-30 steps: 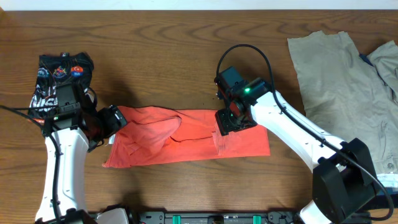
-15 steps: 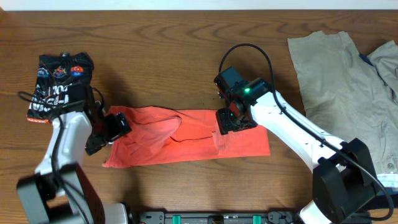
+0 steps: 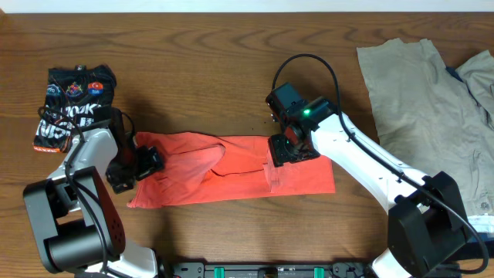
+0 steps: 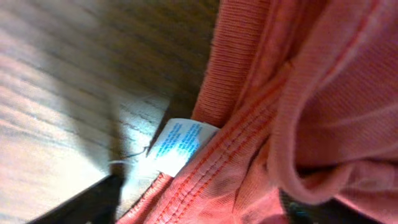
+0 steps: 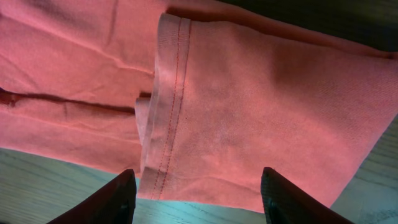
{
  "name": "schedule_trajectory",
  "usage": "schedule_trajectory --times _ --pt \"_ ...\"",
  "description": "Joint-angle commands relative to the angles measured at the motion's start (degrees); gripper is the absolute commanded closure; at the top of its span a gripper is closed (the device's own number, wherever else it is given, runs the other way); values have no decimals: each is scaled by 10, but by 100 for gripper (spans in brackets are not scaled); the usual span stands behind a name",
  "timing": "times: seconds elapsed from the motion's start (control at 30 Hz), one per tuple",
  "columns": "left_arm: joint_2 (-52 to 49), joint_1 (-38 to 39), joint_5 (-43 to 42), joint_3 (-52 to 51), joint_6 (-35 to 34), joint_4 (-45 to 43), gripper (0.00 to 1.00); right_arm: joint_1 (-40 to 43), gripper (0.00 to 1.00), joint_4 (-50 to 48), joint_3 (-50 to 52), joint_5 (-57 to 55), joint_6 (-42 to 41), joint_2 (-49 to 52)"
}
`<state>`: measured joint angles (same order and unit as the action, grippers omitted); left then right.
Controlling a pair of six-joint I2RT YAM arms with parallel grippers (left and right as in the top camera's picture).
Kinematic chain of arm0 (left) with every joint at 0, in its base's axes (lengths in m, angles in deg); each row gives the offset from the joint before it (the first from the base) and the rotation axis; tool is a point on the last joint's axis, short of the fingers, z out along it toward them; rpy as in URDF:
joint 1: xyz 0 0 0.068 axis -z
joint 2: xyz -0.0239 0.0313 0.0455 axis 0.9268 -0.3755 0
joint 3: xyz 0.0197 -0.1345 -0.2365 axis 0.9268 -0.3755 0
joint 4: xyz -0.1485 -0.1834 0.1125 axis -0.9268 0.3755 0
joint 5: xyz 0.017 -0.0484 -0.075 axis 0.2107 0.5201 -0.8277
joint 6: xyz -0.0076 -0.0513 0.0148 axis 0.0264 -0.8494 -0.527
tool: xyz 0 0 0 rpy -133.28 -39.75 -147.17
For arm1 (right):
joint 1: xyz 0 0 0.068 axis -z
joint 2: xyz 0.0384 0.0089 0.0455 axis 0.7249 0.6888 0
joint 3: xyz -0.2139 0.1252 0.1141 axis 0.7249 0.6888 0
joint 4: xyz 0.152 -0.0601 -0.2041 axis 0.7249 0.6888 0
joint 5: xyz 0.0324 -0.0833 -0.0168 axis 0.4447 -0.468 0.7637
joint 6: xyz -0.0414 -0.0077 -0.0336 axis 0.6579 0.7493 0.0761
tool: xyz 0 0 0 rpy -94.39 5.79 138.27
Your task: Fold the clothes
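Observation:
The coral-red T-shirt (image 3: 231,166) lies folded into a long strip across the middle of the table; no print shows. My left gripper (image 3: 147,164) is down on its left end. In the left wrist view its dark fingers (image 4: 193,211) stand wide apart astride the ribbed collar (image 4: 298,93), next to a white-and-blue label (image 4: 180,144). My right gripper (image 3: 292,149) hovers over the strip's right-hand part. In the right wrist view its fingers (image 5: 196,199) are open and empty above a stitched hem (image 5: 168,93) of the red cloth.
Khaki-beige garments (image 3: 421,93) lie spread at the far right of the wooden table. A folded black graphic-print garment (image 3: 73,100) sits at the far left, just behind my left arm. The table top runs on well below the shirt.
My left arm has swung round and its gripper has come down onto the shirt's left end. The right arm and the shirt have not moved.

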<state>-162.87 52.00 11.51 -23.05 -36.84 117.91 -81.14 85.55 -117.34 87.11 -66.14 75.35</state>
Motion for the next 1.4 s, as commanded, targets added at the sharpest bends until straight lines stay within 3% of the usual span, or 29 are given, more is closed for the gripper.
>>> schedule_trajectory --times 0.0,0.07,0.53,0.63,1.13,1.37 --pt "-35 0 -26 -16 14 -10 34 -4 37 1 -4 -9 -7 4" --pt "-35 0 -26 -16 14 -15 41 -4 37 1 -4 -9 -7 4" --pt "-32 0 -135 -14 42 -40 39 -4 37 1 -4 -9 -7 4" --pt "-32 0 -135 -14 42 -33 32 -4 37 1 -4 -9 -7 4" --pt "-28 -36 -137 17 42 14 30 -4 36 8 -4 -14 -7 4" --pt "-18 -67 -230 17 59 7 23 -4 35 16 -4 -24 -7 4"
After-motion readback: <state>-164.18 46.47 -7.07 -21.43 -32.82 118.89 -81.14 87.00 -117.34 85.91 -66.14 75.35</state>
